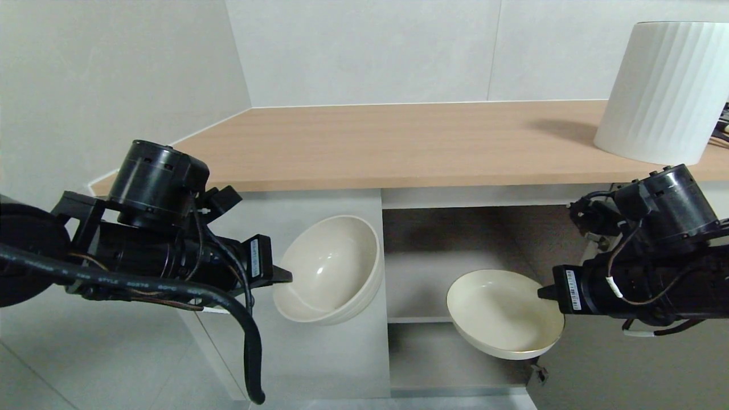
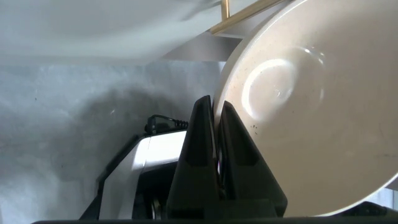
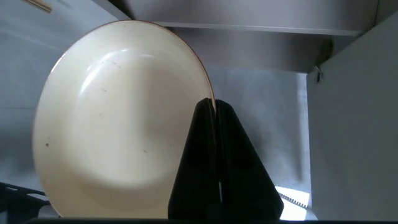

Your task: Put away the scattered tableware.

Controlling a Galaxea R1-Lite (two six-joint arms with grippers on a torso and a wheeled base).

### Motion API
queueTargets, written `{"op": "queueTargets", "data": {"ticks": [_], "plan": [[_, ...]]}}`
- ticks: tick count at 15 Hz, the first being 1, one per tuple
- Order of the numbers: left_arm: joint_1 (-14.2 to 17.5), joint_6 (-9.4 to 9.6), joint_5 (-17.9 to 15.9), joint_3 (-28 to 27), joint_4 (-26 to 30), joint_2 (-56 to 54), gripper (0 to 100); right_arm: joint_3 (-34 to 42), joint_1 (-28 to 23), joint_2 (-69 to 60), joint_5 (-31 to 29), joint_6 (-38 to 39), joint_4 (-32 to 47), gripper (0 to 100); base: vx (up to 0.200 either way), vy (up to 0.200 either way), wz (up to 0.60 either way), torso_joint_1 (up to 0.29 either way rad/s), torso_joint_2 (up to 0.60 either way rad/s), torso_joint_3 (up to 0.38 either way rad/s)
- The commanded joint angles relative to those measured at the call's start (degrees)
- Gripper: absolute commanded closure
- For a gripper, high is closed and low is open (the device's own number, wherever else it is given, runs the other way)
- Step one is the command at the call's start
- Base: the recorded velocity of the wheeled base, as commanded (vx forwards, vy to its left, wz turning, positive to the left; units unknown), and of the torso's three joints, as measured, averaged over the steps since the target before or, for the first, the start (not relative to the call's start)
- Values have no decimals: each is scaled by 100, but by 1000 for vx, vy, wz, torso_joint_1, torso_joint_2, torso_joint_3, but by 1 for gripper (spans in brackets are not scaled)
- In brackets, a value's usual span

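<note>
1. Pale wall tiles in the back, and a wooden bench point(image 1: 398, 142) runs across in front of them. A ribbed white cylinder point(image 1: 660, 91) stands on its right end.
2. Under the bench is a grey cabinet point(image 1: 319, 364). Its left part is closed off by a door, and the middle compartment is open with a shelf point(image 1: 416, 320) inside.
3. Left jaws are pinching the rim of a deep cream bowl point(image 1: 330, 267). The left wrist view shows it best: they're squeezed together with only the wall of the bowl point(image 2: 311, 93) between them.
4. That bowl is up in the air, tipped pretty far so its inside faces up and outward. It sits in front of the closed door, just under the bench edge and just left of the open compartment.
5. Right jaws are doing the same thing, clamped on the rim of a shallower cream dish point(image 1: 504, 313). The right wrist view shows the edge of the dish point(image 3: 118, 118) nipped between them.
6. The dish is also held in the air, in front of the right side of the open compartment at about shelf level. It's lower than the bowl and only slightly tilted, inside facing up.
7. Bowl and dish are apart, not touching.
</note>
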Motion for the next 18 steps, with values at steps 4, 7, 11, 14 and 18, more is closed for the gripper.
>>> {"op": "queueTargets", "data": {"ticks": [4, 7, 11, 14, 18], "plan": [[-8, -3, 1, 8, 1, 8, 100, -11, 1, 315, -19, -1, 1, 100, 0, 0, 0, 0, 0, 0], [-44, -3, 1, 26, 1, 17, 100, -20, -7, 974, -28, 8, -228, 100, 0, 0, 0, 0, 0, 0], [-52, -3, 1, 26, 1, 70, 100, -46, -25, 2011, -169, 78, -1027, 100, 0, 0, 0, 0, 0, 0], [-96, -3, 1, 35, 1, 114, 100, -46, -130, 2626, -204, 131, -1581, 100, 0, 0, 0, 0, 0, 0], [-114, -3, 1, 35, 1, 122, 100, -55, -368, 3347, -301, 307, -2416, 100, 0, 0, 0, 0, 0, 0]]}}
